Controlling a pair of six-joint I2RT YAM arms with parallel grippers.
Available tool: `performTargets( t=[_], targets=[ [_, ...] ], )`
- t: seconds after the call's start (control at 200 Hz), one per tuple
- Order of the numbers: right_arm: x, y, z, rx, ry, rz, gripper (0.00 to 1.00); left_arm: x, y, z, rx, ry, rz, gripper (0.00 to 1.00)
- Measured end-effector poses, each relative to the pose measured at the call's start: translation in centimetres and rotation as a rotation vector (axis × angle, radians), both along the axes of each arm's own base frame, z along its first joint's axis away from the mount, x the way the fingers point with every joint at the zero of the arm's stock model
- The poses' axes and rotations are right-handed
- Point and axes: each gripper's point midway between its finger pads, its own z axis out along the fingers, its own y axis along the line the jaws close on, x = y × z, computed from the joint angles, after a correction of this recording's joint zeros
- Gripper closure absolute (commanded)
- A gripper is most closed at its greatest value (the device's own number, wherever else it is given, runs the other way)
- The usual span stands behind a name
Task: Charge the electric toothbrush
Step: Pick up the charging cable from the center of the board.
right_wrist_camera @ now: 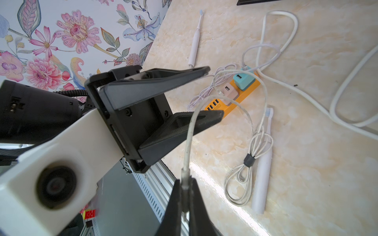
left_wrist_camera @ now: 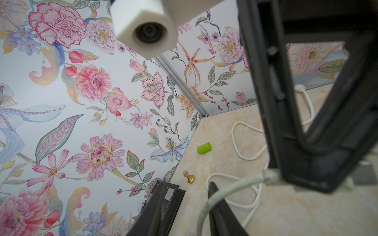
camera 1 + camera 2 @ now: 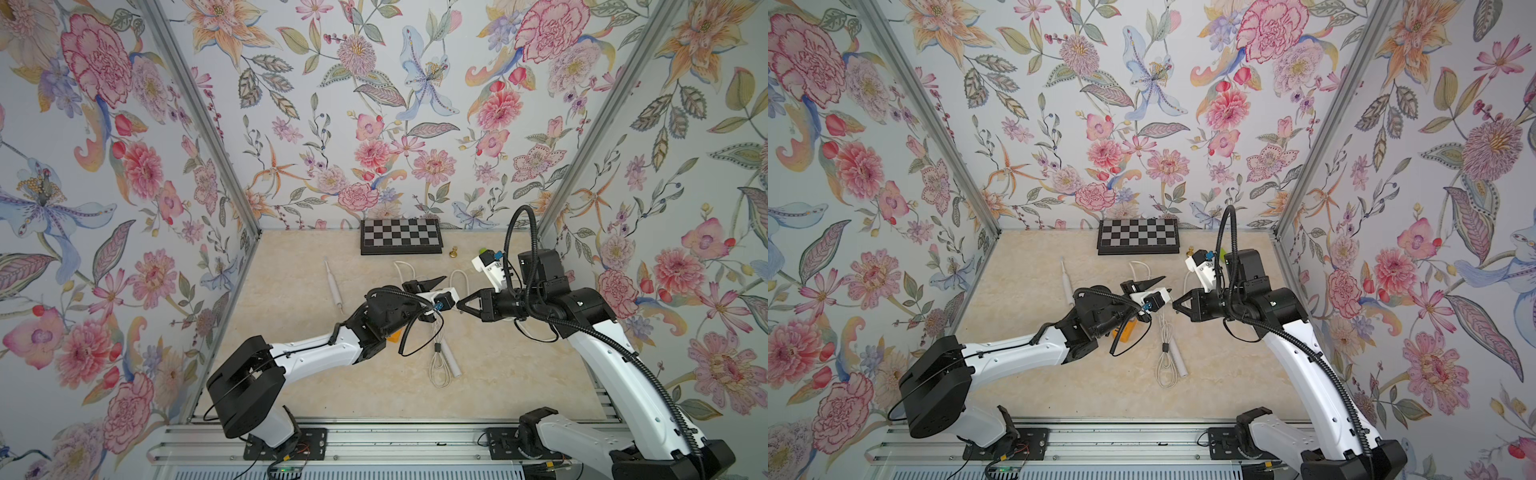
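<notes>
Right gripper is pinched tight on the cable end. Left gripper has its jaws apart with the cable running between them, not clamped. Toothbrush lies flat on the table, touching the cable's tied bundle, near the orange power strip.

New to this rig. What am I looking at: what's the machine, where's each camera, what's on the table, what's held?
Two robot arms with two-finger grippers at a table. Two pictures come from one stereo camera overhead, two from wrist cameras. On the table: a far toothbrush, a near toothbrush, an orange power strip, a chessboard, a gold pawn. The right gripper pinches the plug end of a thin cable; the left gripper stands open at that cable.
</notes>
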Motion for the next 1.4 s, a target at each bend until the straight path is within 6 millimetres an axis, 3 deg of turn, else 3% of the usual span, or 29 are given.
performTargets(
  t=[0.07,0.25,0.415,0.645,0.786,0.911,1.026,1.246,1.401],
  targets=[
    [0.0,-0.1,0.0,0.003,0.001,-0.002,1.00,-0.2,-0.2,-0.1,0.004,0.001,-0.015,0.88],
    [0.1,-0.1,0.2,0.010,0.003,-0.004,1.00,-0.6,-0.4,-1.1,0.036,0.029,-0.041,0.96],
    [0.5,-0.1,1.5,0.022,-0.013,-0.025,0.55,-0.3,-0.2,-1.6,0.070,0.066,-0.021,1.00],
    [1.5,-1.2,3.8,0.089,-0.125,-0.167,0.37,1.2,2.3,-1.8,0.075,0.246,0.150,1.00],
    [1.7,-1.3,3.5,0.196,-0.147,-0.256,0.38,2.2,4.0,-2.4,0.040,0.399,0.286,1.00],
    [1.9,0.6,2.8,0.225,-0.148,-0.242,0.39,2.2,4.9,-3.3,0.018,0.510,0.346,1.00],
    [2.4,2.1,2.9,0.224,-0.193,-0.221,0.47,2.0,5.1,-3.9,0.007,0.577,0.362,1.00],
    [3.7,2.3,3.8,0.200,-0.329,-0.209,0.55,1.4,5.2,-3.9,-0.010,0.643,0.357,1.00],
    [4.5,3.0,3.3,0.180,-0.361,-0.173,0.63,1.4,5.1,-3.6,-0.022,0.654,0.354,1.00]
  ],
)
